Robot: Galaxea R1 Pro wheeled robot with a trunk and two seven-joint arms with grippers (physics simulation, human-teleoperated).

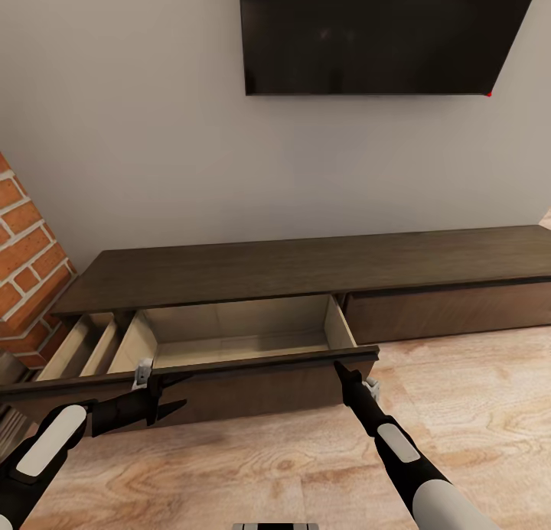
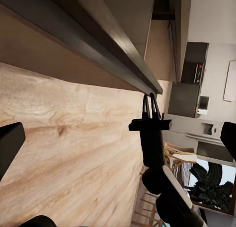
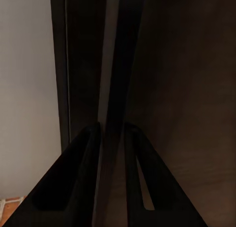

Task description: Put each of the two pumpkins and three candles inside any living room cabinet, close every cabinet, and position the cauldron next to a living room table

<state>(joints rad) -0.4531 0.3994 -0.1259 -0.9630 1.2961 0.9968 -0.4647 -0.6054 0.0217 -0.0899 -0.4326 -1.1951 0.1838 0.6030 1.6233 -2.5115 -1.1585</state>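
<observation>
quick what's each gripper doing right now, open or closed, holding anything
Left gripper: open, holding nothing, beside the open drawer's front.
Right gripper: nearly shut, fingers either side of the drawer front's top edge.

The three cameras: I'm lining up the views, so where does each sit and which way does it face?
Head view: high, looking down at the cabinet with an open drawer; both arms show.
Left wrist view: beside the left claw, looking along the drawer front; the right claw shows.
Right wrist view: behind the right claw's fingers, which straddle the drawer front's edge.
All share the drawer front.
</observation>
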